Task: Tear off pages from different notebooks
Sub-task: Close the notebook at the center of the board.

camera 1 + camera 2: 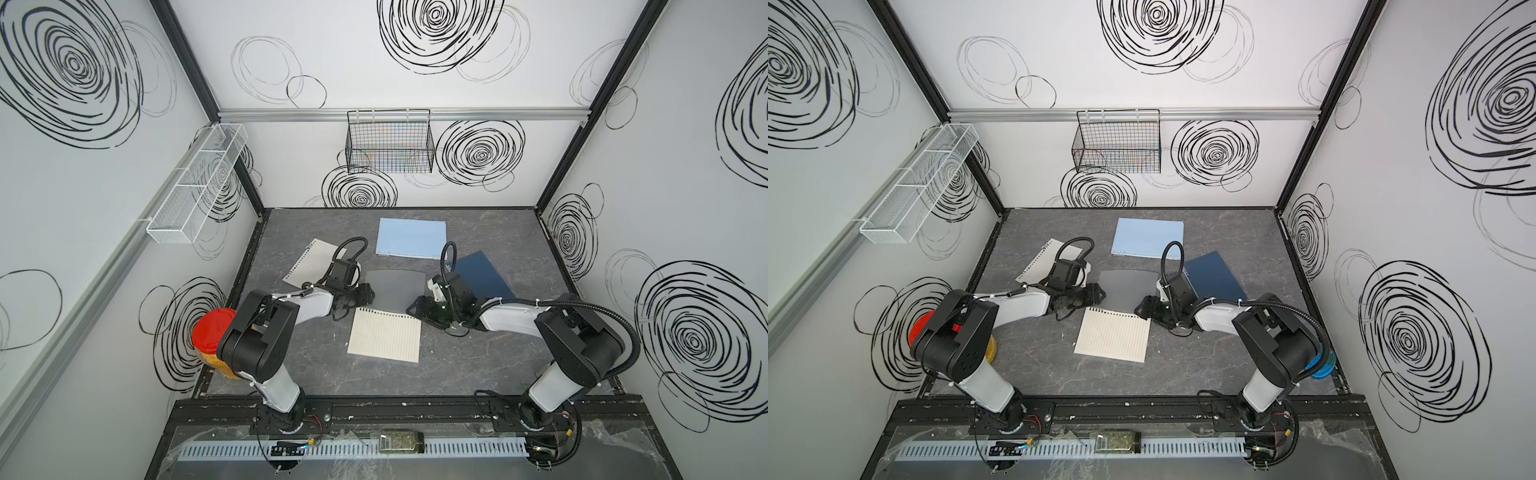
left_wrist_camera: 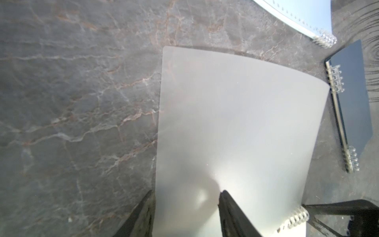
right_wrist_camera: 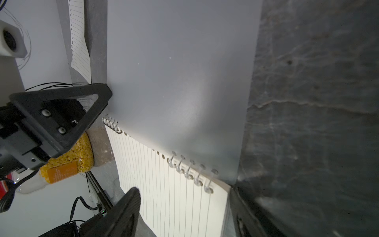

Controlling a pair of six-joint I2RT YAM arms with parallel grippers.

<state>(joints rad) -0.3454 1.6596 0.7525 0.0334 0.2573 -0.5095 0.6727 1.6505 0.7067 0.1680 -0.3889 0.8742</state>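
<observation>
Lying near the middle of the grey marbled table, the clear-covered notebook shows its cream lined top sheet. Its frosted cover is flipped back over the wire spiral toward the rear wall and is bowed rather than flat.

The left gripper sits at the cover's left edge, close to the spiral. In the left wrist view its jaws stand partly apart, with one finger over the cover and the other just off its edge. Whether either finger presses the cover I cannot tell.

The right gripper stands at the notebook's right corner, by the end of the spiral. Its jaws are spread wide — one finger above the lined sheet, the other outside the notebook's edge.

A loose lined page lies on the table behind the left wrist and is partly hidden by it, with its punched edge on the side toward the left wall. The light-blue notebook lies closed near the rear, with its binding along the near edge. The dark navy notebook lies closed to the right of the frosted cover, partly under the right arm. A red-lidded jar of yellow flakes stands at the table's left edge, behind the left arm's elbow.
</observation>
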